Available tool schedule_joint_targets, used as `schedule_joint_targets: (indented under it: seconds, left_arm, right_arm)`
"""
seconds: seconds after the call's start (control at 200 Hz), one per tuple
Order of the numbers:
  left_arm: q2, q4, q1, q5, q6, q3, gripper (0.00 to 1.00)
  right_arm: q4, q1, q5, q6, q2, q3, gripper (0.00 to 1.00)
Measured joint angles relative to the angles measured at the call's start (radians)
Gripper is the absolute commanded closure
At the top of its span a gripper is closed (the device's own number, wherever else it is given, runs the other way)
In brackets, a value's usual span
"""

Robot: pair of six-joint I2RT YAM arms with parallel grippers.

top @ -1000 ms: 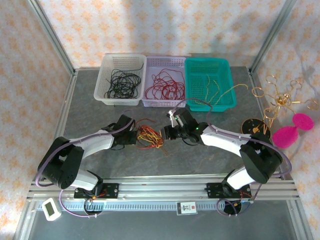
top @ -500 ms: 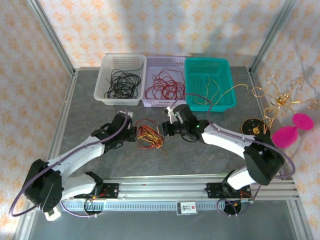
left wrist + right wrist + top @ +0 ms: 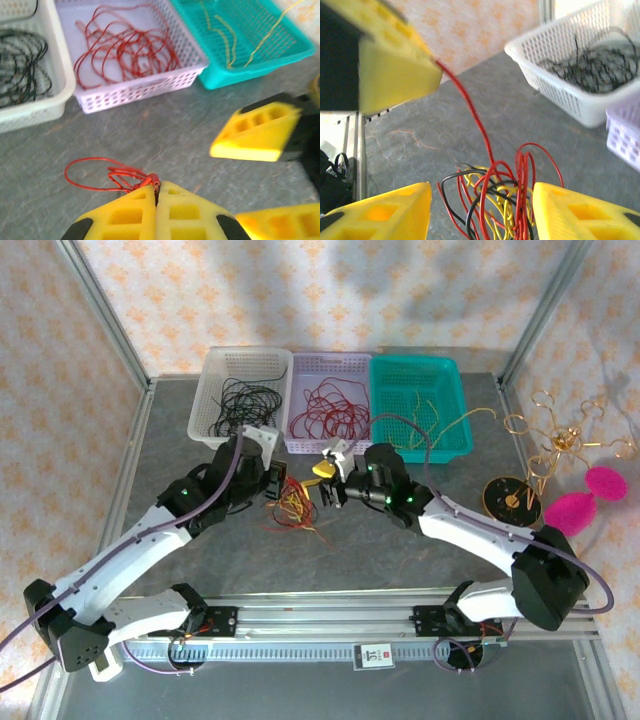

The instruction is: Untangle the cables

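Mid-table, left gripper [image 3: 156,188] clamped shut on one red cable [image 3: 148,179]; right gripper [image 3: 481,194] half open before tangled cables [image 3: 291,506], holding nothing.

Both arms are extending forward and inward. The left gripper [image 3: 281,487] is clamping shut on a red cable [image 3: 149,179]. The right gripper [image 3: 326,486] is facing it, jaws standing apart.

The cables [image 3: 290,505] form one small, loose snarl of thin red, yellow and black wires near the middle of the bench, just nearer than the row of baskets. In the right wrist view the loops [image 3: 495,205] stand bunched and crossed over each other. One red strand [image 3: 472,117] runs up and left out of the snarl, drawn straight, its end pinched in the closed left hand [image 3: 157,187]. A red loop [image 3: 85,172] trails leftward from that pinch.
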Motion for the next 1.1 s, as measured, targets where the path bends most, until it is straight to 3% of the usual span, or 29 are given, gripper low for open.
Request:
schedule_joint_targets:
  seconds: [0.345, 0.646, 1.101]
  left_arm:
    - [0.134, -0.157, -0.079, -0.033, 0.043, 0.308, 1.00]
    - [0.196, -0.235, -0.129, -0.067, 0.052, 0.447, 1.00]
    - [0.232, -0.215, -0.150, -0.175, 0.166, 0.687, 1.00]
  right_arm:
    - [0.272, 0.002, -0.036, 0.007, 0.074, 0.032, 0.42]
    - [0.443, 0.003, 0.165, 0.184, 0.208, 0.032, 0.48]
    - [0.490, 0.008, 0.359, 0.289, 0.314, -0.110, 0.49]
